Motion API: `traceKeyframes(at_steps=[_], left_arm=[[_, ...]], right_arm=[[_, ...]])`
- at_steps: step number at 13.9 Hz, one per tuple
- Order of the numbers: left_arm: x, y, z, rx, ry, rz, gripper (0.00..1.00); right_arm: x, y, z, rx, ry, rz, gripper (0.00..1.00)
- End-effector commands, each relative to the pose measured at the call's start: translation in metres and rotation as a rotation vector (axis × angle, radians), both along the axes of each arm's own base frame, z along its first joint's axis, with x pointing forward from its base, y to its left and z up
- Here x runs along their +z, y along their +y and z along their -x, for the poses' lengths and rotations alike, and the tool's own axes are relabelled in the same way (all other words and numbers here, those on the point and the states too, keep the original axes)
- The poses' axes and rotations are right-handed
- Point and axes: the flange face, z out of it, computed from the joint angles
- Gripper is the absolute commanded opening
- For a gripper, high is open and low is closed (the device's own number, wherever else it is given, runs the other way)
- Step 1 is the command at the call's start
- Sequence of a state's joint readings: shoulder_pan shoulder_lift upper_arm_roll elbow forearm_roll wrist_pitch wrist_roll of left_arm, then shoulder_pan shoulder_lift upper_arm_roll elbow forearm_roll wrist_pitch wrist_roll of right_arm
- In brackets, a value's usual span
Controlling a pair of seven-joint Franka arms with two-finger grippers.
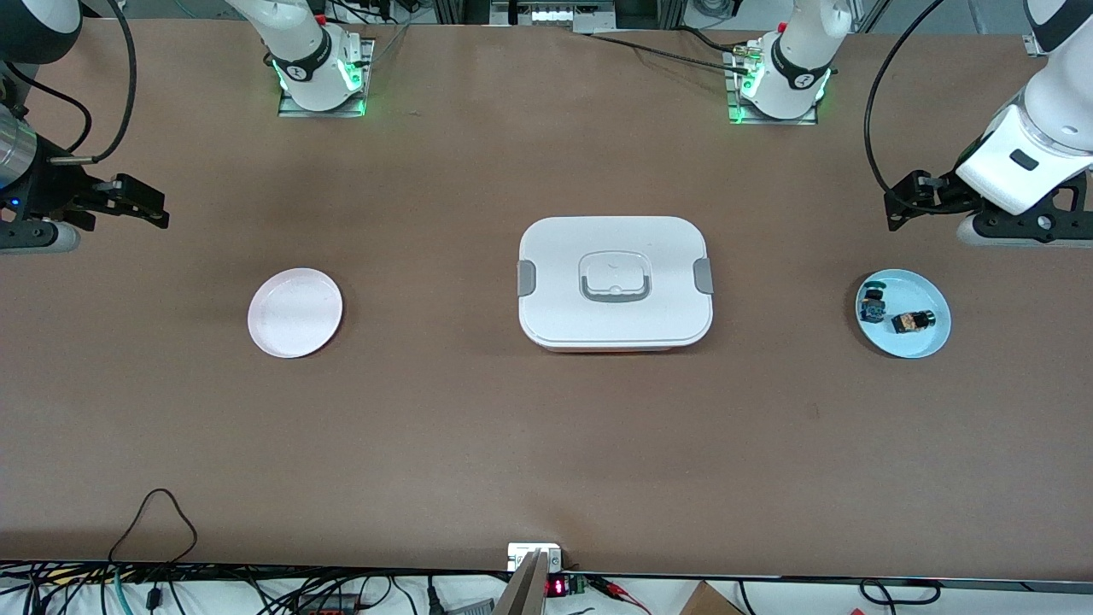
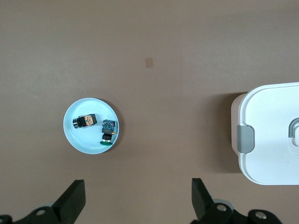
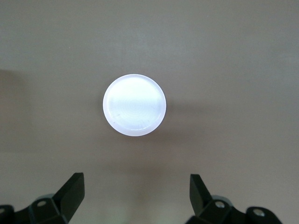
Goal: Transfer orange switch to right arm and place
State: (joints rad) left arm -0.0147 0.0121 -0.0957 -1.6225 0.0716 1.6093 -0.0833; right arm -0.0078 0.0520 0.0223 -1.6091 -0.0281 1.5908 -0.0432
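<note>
Though 2 plates (image 1: 295, 312), 1 orange switch (image 1: 911, 322)

both arms run off the front view's side edges. in the left wrist view the white lidded box (image 2: 271, 135) is cut by the frame edge. the orange switch (image 1: 912, 321) and blue switch (image 1: 873, 305) are too small for detail. each wrist view shows only its gripper's fingertips.
</note>
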Motion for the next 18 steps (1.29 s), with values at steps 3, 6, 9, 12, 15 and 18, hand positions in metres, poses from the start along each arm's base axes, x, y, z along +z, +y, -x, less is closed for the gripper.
traceKeyframes(at_steps=[3, 6, 9, 12, 15, 18], left_arm=[[0.0048, -0.0030, -0.0034, -0.023, 0.008, 0.015, 1.00], [0.0047, -0.0021, -0.0033, -0.021, 0.010, 0.014, 1.00], [0.0048, -0.0021, -0.0034, -0.021, 0.008, 0.014, 1.00], [0.0047, -0.0022, -0.0033, -0.020, 0.010, 0.016, 1.00], [0.0046, -0.0022, -0.0031, -0.012, 0.011, 0.015, 1.00], [0.0043, -0.0023, -0.0018, -0.006, 0.022, 0.017, 1.00]], right_arm=[[0.0085, -0.0034, 0.0079, 0.007, -0.004, -0.013, 1.00], [0.0077, -0.0042, 0.0075, 0.005, -0.002, -0.013, 1.00], [0.0077, -0.0051, 0.0075, 0.004, -0.002, -0.013, 1.00], [0.0069, -0.0051, 0.0076, 0.004, -0.001, -0.013, 1.00], [0.0068, -0.0077, 0.0071, -0.001, -0.001, -0.013, 1.00], [0.0052, -0.0092, 0.0068, -0.004, 0.002, -0.015, 1.00]])
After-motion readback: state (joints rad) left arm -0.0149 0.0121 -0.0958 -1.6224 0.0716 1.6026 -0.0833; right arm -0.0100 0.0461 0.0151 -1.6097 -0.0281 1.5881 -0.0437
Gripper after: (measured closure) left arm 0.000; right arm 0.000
